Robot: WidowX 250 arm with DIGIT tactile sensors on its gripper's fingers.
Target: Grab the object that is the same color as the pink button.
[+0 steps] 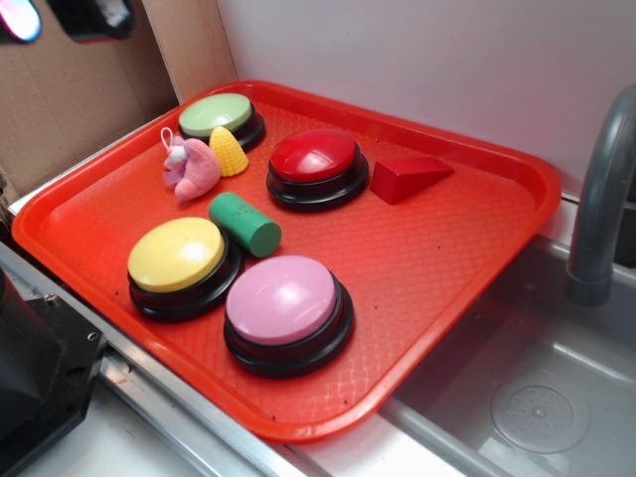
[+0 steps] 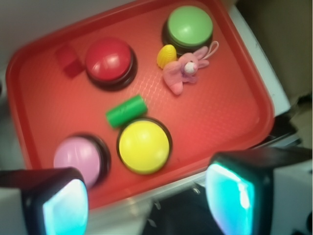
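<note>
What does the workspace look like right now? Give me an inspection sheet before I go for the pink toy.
Surface: orange-red plastic tray, lying flat beside a grey sink basin.
Job's things: small pink plush animal toy lying free at the tray's far left, close beside the yellow corn-shaped cone; pale pink domed button on a black base at the near edge.
Clutter: green-topped button, red-topped button, yellow-topped button, green cylinder, red wedge block.
Gripper: gripper open, empty, above the tray's near edge.
Cables: nothing seen.
Surroundings: grey faucet, cardboard panel, white wall.
</note>
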